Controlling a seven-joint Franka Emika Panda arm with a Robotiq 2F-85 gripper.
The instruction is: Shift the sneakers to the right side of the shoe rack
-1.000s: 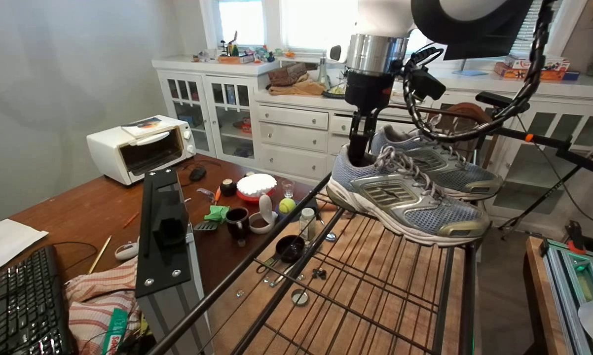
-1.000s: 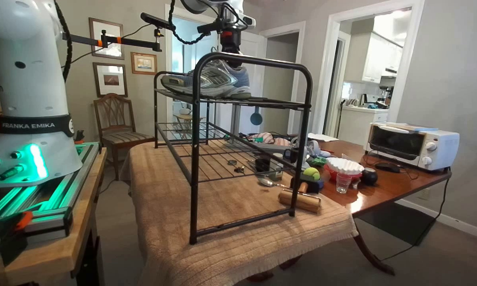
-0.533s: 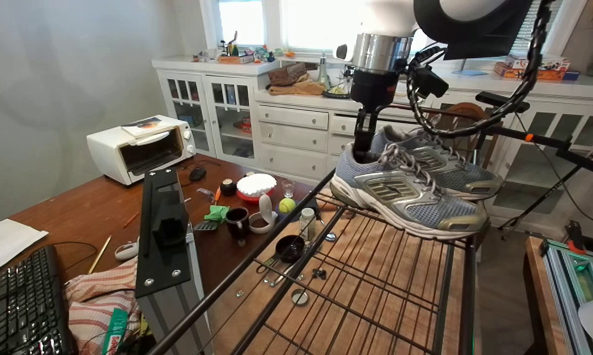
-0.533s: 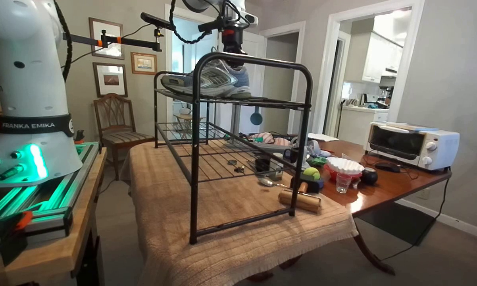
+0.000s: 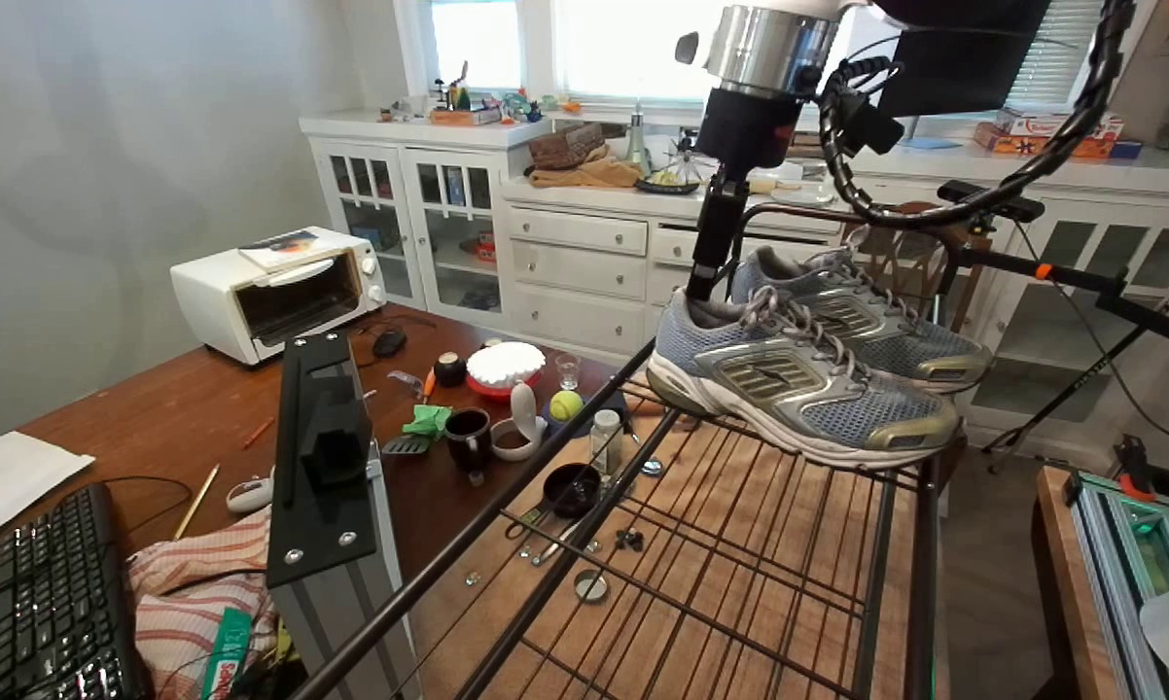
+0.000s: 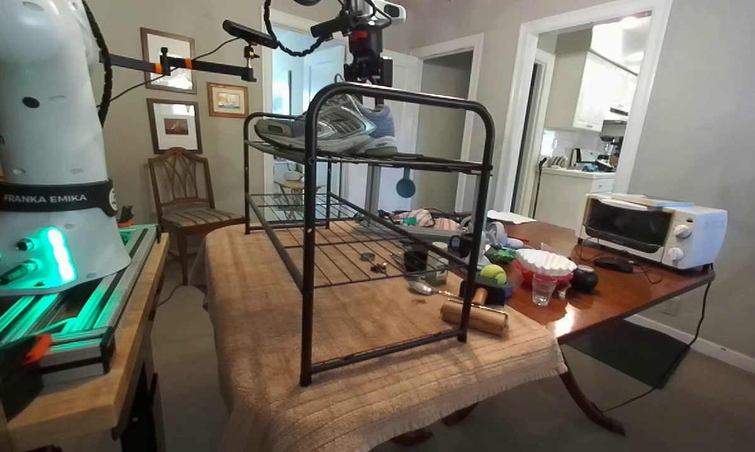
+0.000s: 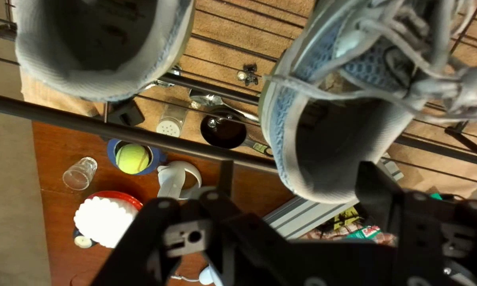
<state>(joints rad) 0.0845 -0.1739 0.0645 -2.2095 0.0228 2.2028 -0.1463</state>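
Grey wall (image 5: 137, 146); sneakers (image 5: 798, 374) on rack (image 6: 308, 238); arm (image 6: 51, 150): "FRANKA EMIKA".

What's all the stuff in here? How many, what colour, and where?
table: 1, brown, mid-room
cloth: 1, tan, over part of the table
shoe rack: 1, dark, on the cloth
sneakers: 2, silver-grey, on the shoe rack's top shelf
toaster oven: 1, white, on the table
keyboard: 1, black, on the table
drinking glass: 1, clear, on the table
tennis ball: 1, yellow, over a blue round thing
wooden roller: 1, brown, on the cloth
framed pictures: 3, brown-framed, on the wall
cabinets: several, white, below the windows
small clutter: uncounted, mixed colours, around these
robot arm: 1, white, beside the table
gripper: 1, black, open, at one sneaker's heel
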